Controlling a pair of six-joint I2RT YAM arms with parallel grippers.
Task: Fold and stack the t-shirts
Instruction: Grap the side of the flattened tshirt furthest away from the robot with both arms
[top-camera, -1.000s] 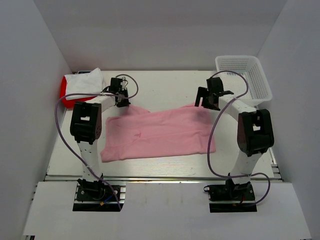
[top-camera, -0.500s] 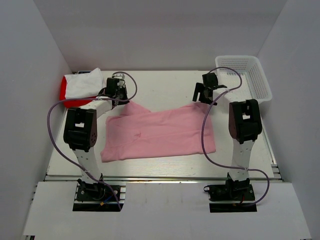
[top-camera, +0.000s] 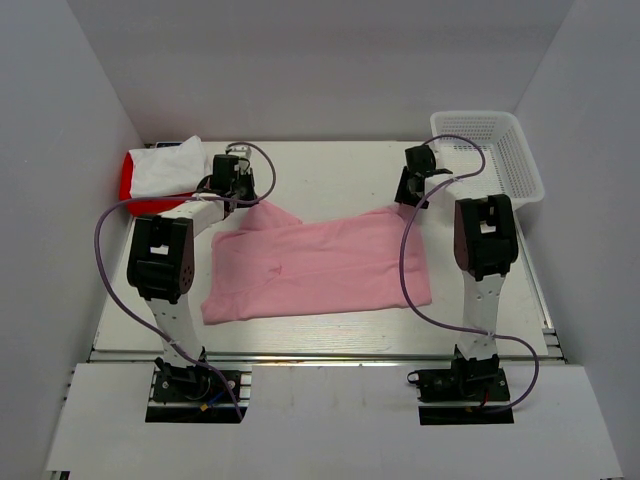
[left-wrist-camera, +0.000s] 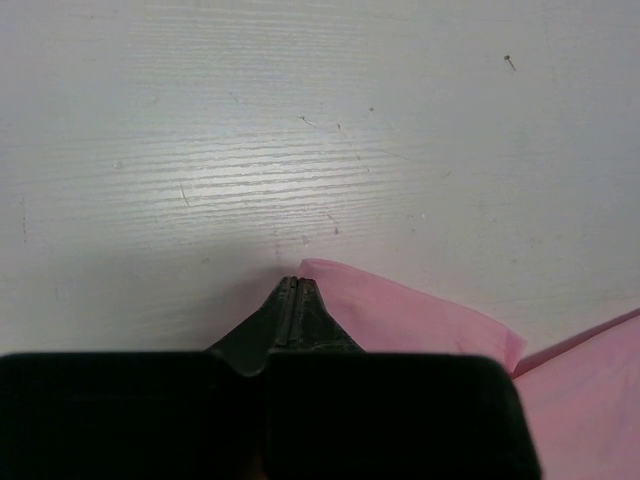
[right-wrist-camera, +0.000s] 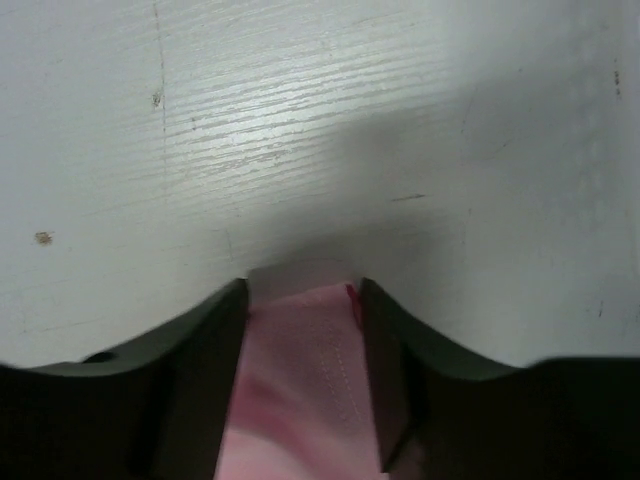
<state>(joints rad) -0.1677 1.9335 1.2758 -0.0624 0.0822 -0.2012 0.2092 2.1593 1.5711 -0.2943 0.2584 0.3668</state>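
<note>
The light pink t-shirt (top-camera: 320, 265) lies spread flat across the middle of the table. My left gripper (top-camera: 248, 198) is at its far left corner, which is drawn out towards the jaws. In the left wrist view the gripper (left-wrist-camera: 293, 283) is pressed shut with pink cloth (left-wrist-camera: 420, 320) coming out on its right. My right gripper (top-camera: 408, 198) is at the shirt's far right corner. In the right wrist view this gripper (right-wrist-camera: 303, 290) has its jaws apart with the flat pink hem (right-wrist-camera: 300, 380) between them. A folded white t-shirt (top-camera: 168, 165) lies on a red one (top-camera: 130, 190) at the far left.
A white mesh basket (top-camera: 490, 150) stands at the far right corner. Grey walls close in the table on the left, back and right. Bare white table (top-camera: 330, 175) lies between the grippers and the back wall.
The right arm reached further back. The left gripper lifted the shirt's far left corner. The right gripper shifted back, then came down over the far right corner.
</note>
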